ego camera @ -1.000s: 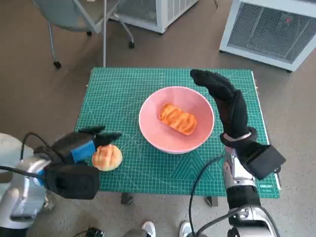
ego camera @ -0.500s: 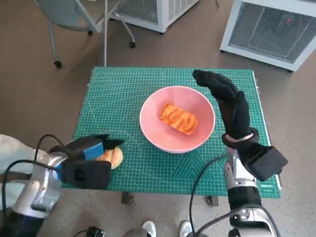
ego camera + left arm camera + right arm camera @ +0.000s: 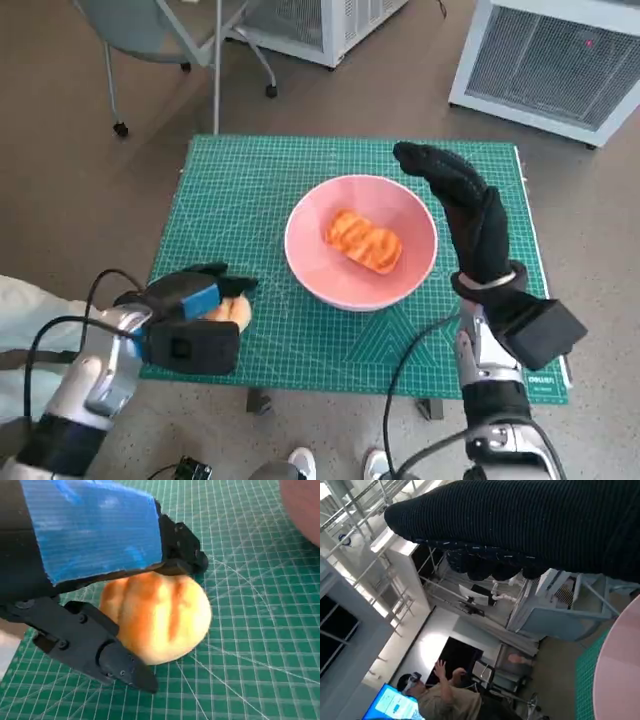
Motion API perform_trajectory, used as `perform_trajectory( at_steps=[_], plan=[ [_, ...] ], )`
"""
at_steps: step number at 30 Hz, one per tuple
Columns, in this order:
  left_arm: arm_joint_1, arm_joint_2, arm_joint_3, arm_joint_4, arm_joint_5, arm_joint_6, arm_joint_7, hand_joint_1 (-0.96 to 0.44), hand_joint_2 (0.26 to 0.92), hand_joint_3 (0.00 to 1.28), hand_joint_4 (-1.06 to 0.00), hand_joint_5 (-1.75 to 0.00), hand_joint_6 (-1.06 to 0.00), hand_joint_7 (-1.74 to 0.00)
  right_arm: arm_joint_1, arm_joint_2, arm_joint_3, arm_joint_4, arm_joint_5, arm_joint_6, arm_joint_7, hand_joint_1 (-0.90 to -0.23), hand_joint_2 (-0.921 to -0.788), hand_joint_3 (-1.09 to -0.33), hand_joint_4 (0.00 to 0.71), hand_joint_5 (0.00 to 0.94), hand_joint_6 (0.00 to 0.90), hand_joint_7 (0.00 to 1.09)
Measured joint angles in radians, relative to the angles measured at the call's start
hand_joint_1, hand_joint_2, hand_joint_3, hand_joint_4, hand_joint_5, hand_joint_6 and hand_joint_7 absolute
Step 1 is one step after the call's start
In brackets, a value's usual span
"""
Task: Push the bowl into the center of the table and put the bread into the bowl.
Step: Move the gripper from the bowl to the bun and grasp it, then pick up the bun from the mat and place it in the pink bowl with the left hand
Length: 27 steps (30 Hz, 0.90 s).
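A pink bowl (image 3: 300,262) stands near the middle of the green cutting mat (image 3: 250,180), and an orange glazed bread (image 3: 362,241) lies inside it. A round golden bun (image 3: 236,312) rests on the mat near its front left corner. My left hand (image 3: 190,305) grips this bun: the left wrist view shows the bun (image 3: 160,617) between black fingers (image 3: 182,550) over its top and the thumb along its side. My right hand (image 3: 465,210) hovers open high above the table, to the right of the bowl, fingers stretched away from me. In the right wrist view its glove (image 3: 530,525) lies above the bowl's rim (image 3: 620,680).
A chair's legs (image 3: 120,128) stand on the floor beyond the table's far left corner. White units (image 3: 545,60) sit on the floor behind the table. A black cable (image 3: 410,350) loops over the mat's front edge by my right forearm. A person (image 3: 440,695) shows far off.
My left hand has come down over the round bun from the left and closed round it. The right hand and the bowl have stayed where they were. The camera has shifted slightly.
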State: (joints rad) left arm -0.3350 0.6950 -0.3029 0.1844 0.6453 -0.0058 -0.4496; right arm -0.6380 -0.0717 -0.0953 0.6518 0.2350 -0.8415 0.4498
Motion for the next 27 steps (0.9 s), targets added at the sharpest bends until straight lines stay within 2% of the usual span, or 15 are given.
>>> perform_trajectory(
  at_steps=[2, 5, 13, 27],
  plan=[
    [0.001, 0.002, 0.000, 0.007, 0.009, -0.031, 0.036, 0.00, 0.900, 0.11, -0.67, -0.96, -0.57, -1.02, 0.003, 0.000, 0.000, -0.003, -0.003, 0.000, -0.001, -0.738, -0.921, -0.782, 0.133, 0.000, -0.001, 0.41],
    [0.002, 0.006, 0.001, 0.013, 0.012, -0.075, 0.077, 0.00, 0.913, 0.10, -0.68, -1.10, -0.58, -1.15, 0.007, 0.000, 0.000, -0.006, -0.004, 0.000, -0.003, -0.738, -0.921, -0.782, 0.133, 0.000, -0.001, 0.41],
    [0.000, 0.016, 0.005, 0.054, 0.005, -0.189, 0.141, 0.00, 0.920, 0.08, -0.70, -1.16, -0.60, -1.18, 0.014, 0.000, 0.000, -0.006, -0.007, 0.001, -0.013, -0.739, -0.921, -0.782, 0.133, 0.000, -0.001, 0.41],
    [-0.017, 0.017, 0.046, 0.067, -0.062, -0.229, 0.107, 0.00, 0.920, 0.08, -0.70, -1.17, -0.58, -1.19, 0.015, -0.003, -0.001, -0.014, -0.006, 0.015, -0.015, -0.750, -0.921, -0.782, 0.131, 0.000, -0.001, 0.40]
  ],
)
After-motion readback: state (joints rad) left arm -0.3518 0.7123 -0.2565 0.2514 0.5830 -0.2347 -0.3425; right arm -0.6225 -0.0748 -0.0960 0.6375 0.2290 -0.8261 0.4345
